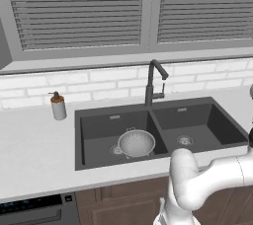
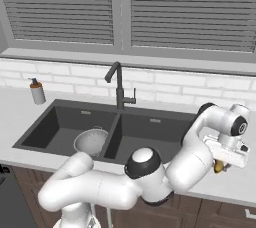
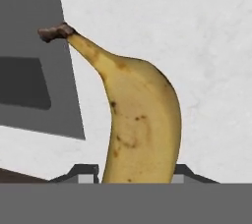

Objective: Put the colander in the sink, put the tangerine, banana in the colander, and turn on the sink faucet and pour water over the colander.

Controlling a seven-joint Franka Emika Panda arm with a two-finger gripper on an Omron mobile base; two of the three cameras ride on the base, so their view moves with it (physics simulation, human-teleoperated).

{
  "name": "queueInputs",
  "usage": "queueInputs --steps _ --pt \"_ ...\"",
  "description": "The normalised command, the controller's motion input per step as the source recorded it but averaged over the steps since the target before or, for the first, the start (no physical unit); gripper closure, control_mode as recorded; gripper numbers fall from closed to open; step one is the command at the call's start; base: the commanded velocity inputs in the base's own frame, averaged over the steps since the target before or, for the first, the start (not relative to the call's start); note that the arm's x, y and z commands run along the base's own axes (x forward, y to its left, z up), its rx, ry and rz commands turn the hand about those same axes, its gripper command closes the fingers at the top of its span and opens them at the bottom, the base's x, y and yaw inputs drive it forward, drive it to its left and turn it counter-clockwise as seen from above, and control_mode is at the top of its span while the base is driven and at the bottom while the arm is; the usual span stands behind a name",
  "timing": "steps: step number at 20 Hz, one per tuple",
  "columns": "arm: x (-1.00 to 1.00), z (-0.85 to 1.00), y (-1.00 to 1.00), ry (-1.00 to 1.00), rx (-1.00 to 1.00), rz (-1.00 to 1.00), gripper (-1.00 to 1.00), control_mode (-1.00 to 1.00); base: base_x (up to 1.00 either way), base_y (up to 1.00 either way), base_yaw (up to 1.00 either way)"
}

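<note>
From the left base view, the colander (image 1: 136, 143) sat inside the left basin of the dark double sink (image 1: 94, 165), just left of the divider, placed there to receive fruit. The sink faucet (image 1: 154, 83) rose behind the divider, its spout hooked toward the right basin. A soap pump bottle (image 1: 58, 106) stood on the pale tabletop (image 1: 34, 150) to the left of the sink. The arm ran out of frame to the right, so its far end was cut off.

From the right base view, the arm reached over the tabletop to the right of the sink, and the gripper (image 2: 220, 167) pointed down with a sliver of yellow banana (image 2: 218, 166) beneath it. The fingers themselves were hard to make out there.

In the hand view, the banana (image 3: 135, 125) filled the centre, its brown stem toward the sink's edge, and the gripper (image 3: 135, 171) pinched it from both sides, holding it above the tabletop. The banana's lower end was cut off. No tangerine could be made out.
</note>
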Motion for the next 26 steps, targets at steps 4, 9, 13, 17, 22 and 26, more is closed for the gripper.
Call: queueInputs --steps 4,9,13,17,22,26 --pt "-0.60 0.36 0.76 0.00 -0.11 0.26 1.00 -1.00 0.00 0.00 0.00" --pt "-0.49 0.02 1.00 -0.21 -0.39 0.13 1.00 -1.00 0.00 0.00 0.00" --pt "-0.76 0.03 0.86 -0.20 -0.11 0.09 1.00 -1.00 0.00 0.00 0.00" --pt "-0.68 0.28 0.57 0.00 0.08 0.00 1.00 -1.00 0.00 0.00 0.00" --pt "-0.48 0.45 0.65 0.01 0.05 0.00 1.00 -1.00 0.00 0.00 0.00" --pt "-0.02 0.63 0.82 0.00 -0.02 0.00 1.00 -1.00 0.00 0.00 0.00"
